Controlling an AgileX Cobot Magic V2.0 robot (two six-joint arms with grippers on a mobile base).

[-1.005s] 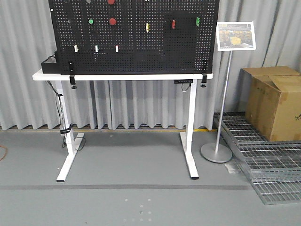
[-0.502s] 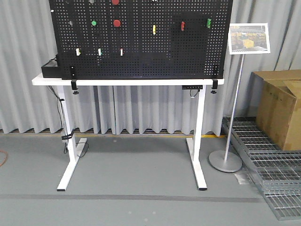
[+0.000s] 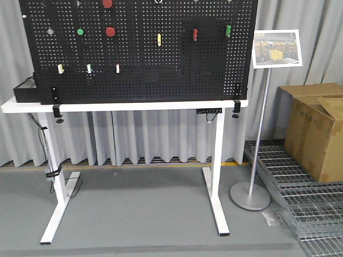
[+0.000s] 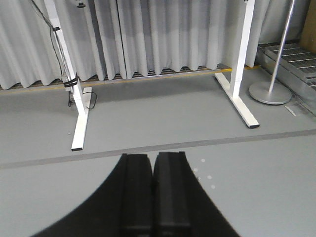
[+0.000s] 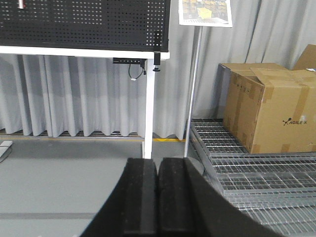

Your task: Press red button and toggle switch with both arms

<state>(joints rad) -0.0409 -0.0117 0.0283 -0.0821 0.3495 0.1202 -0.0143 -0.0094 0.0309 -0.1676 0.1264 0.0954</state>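
- While both arms are hanging low and well short of the board, the step in hand is looking like the approach, not the press itself.
- Left tool (image 4: 153, 197): fingers are lying flat together, closed, holding nothing. Right tool (image 5: 157, 197): same, pads pressed together, empty.
- Red button (image 3: 110, 31) is sitting high on the pegboard (image 3: 161, 80), far ahead of and above both tools. A second red disc (image 3: 107, 3) is showing just over it at the frame top, so which one is meant is unclear.
- Toggle switch: several small levers are sticking out. There is a white row (image 3: 89, 68) under the button, then yellow (image 3: 159, 39), red (image 3: 195, 35) and green (image 3: 228, 29) off to the right. Cannot tell which is the target.
- Left wrist view is catching floor and the legs of the surface (image 4: 79, 123); the board is lying out of frame above that tool. Right wrist view is catching the board's bottom edge up and left of that tool.
- Doing it well: base rolling closer and square to the board, both arms lifting until button and lever are sitting dead ahead of the tips.
- Closed fingers are suiting a push: blunt tip meeting the button face straight on, lever being nudged along its throw.
- Watching: sign stand (image 3: 261, 118) and cardboard box (image 5: 269, 106) are standing right of the right tool. The surface edge is jutting out under the board, so arms should be coming in over it.
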